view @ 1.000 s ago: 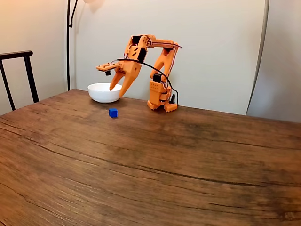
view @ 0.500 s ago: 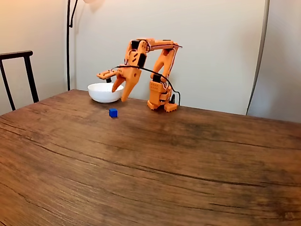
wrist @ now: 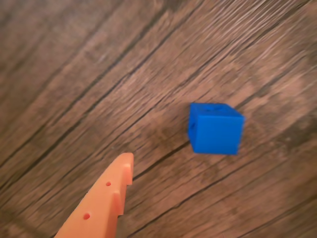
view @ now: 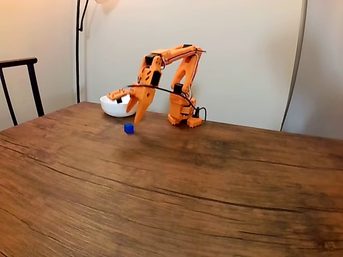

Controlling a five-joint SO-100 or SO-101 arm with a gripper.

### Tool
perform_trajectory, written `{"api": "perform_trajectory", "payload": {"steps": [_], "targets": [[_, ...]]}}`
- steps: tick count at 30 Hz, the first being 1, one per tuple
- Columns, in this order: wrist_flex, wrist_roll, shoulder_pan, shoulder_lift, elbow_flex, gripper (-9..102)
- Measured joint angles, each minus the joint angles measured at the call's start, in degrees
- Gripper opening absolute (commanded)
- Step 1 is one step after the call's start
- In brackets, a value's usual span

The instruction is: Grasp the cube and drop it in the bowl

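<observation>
The cube (view: 128, 128) sits on the wooden table (view: 177, 187), just in front of the white bowl (view: 115, 109) in the fixed view. The orange gripper (view: 133, 114) hangs just above it, jaws spread wide and empty, touching nothing. The wrist view shows the cube (wrist: 216, 128) close up, apart from one orange finger (wrist: 106, 198).

No readable text, labels, brands or numbers anywhere. A faint cut mark on the cube's top face, plain orange on the arm (view: 181, 80), bare wood grain on the tabletop (view: 203, 193).
</observation>
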Motion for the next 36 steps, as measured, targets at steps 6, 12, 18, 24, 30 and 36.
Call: {"api": "perform_trajectory", "payload": {"steps": [6,12,18,24,30,36], "targets": [[-2.1,0.1,1.1,-9.3,-3.3,50],[-2.5,2.9,2.5,-16.4,-7.5,50],[-2.5,5.0,3.8,-20.1,-11.0,49],[-2.5,5.1,4.0,-21.0,-11.6,38],[-2.5,5.1,4.0,-21.0,-11.6,36],[-2.5,5.1,3.8,-21.0,-11.7,36]]}}
